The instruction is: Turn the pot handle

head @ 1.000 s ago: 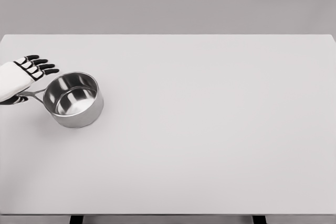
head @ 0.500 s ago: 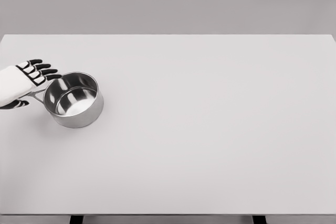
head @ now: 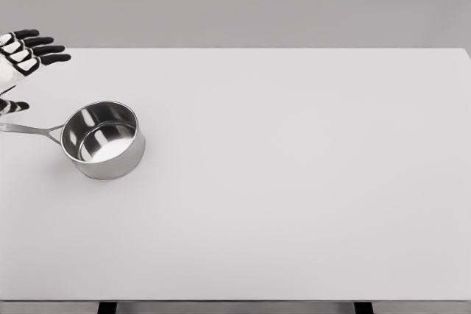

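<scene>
One table: a wide, pale grey rectangular tabletop (head: 294, 204) fills most of the frame, its far edge running across the upper part and two dark legs showing at the bottom edge.
Pot: a round, shiny stainless-steel saucepan (head: 103, 140) stands upright on the table at the middle left of the frame, empty, its polished inside reflecting light.
Left hand: the white robot hand with black fingertips (head: 22, 56) sits at the upper left edge of the frame, above the handle and well clear of it; the fingers are spread straight toward the right and the thumb hangs below, so it is released and grips nothing.
Handle: a thin, straight metal handle (head: 28, 129) runs from the pot's left rim toward the left edge of the frame, almost level, lying free with nothing touching it.
Right hand: not visible anywhere in the frame.
Progress: judged from this layout, the hand is off the pot and the handle points left; whether that is the wanted heading cannot be told. If it is not, a fresh approach and contact with the handle are left to do.
</scene>
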Controlling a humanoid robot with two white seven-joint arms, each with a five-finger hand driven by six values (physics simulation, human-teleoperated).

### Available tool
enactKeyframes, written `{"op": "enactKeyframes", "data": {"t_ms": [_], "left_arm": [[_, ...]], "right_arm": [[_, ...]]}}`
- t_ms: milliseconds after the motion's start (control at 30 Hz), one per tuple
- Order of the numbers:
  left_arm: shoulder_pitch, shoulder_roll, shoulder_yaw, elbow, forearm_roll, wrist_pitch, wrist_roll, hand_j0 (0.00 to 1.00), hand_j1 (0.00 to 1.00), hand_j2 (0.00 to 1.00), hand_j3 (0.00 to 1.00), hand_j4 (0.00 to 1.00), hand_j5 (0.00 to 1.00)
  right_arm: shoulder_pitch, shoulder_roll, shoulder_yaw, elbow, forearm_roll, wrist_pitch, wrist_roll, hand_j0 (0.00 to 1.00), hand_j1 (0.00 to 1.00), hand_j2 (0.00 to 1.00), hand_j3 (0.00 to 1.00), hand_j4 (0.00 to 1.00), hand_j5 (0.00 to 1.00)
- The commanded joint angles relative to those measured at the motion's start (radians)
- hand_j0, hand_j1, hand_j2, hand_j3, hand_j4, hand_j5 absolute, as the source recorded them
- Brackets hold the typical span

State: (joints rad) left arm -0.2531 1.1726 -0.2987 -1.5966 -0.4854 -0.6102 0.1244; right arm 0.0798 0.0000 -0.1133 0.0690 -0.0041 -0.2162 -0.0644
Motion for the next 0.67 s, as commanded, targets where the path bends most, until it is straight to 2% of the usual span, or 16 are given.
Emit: {"op": "enactKeyframes", "data": {"t_ms": [0, 67, 100, 167, 233, 400, 633], "left_arm": [[-0.002, -0.1, 0.067, 0.006, 0.005, -0.001, -0.002, 1.0, 1.0, 1.0, 1.0, 1.0, 1.0], [-0.006, -0.151, 0.105, 0.015, -0.004, -0.001, -0.012, 1.0, 1.0, 1.0, 1.0, 1.0, 1.0], [-0.008, -0.186, 0.121, 0.021, -0.004, -0.001, -0.052, 1.0, 1.0, 1.0, 1.0, 1.0, 1.0], [-0.006, -0.28, 0.15, 0.061, -0.004, -0.001, -0.251, 1.0, 1.0, 1.0, 1.0, 1.0, 1.0], [-0.003, -0.32, 0.161, 0.106, -0.004, -0.001, -0.333, 1.0, 1.0, 1.0, 1.0, 1.0, 1.0], [-0.008, -0.31, 0.162, 0.115, -0.048, -0.001, -0.341, 1.0, 1.0, 1.0, 1.0, 1.0, 1.0], [-0.02, -0.315, 0.178, 0.119, -0.05, -0.001, -0.341, 1.0, 1.0, 1.0, 1.0, 1.0, 1.0]], "right_arm": [[0.0, 0.0, 0.0, 0.0, 0.0, 0.0, 0.0, 1.0, 1.0, 1.0, 1.0, 1.0, 1.0], [0.0, 0.0, 0.0, 0.0, 0.0, 0.0, 0.0, 1.0, 1.0, 1.0, 1.0, 1.0, 1.0], [0.0, 0.0, 0.0, 0.0, 0.0, 0.0, 0.0, 1.0, 1.0, 1.0, 1.0, 1.0, 1.0], [0.0, 0.0, 0.0, 0.0, 0.0, 0.0, 0.0, 1.0, 1.0, 1.0, 1.0, 1.0, 1.0], [0.0, 0.0, 0.0, 0.0, 0.0, 0.0, 0.001, 1.0, 1.0, 1.0, 1.0, 1.0, 1.0], [0.0, 0.0, 0.0, 0.0, 0.0, 0.0, 0.001, 1.0, 1.0, 1.0, 1.0, 1.0, 1.0], [0.0, 0.0, 0.0, 0.0, 0.0, 0.0, 0.0, 1.0, 1.0, 1.0, 1.0, 1.0, 1.0]]}}
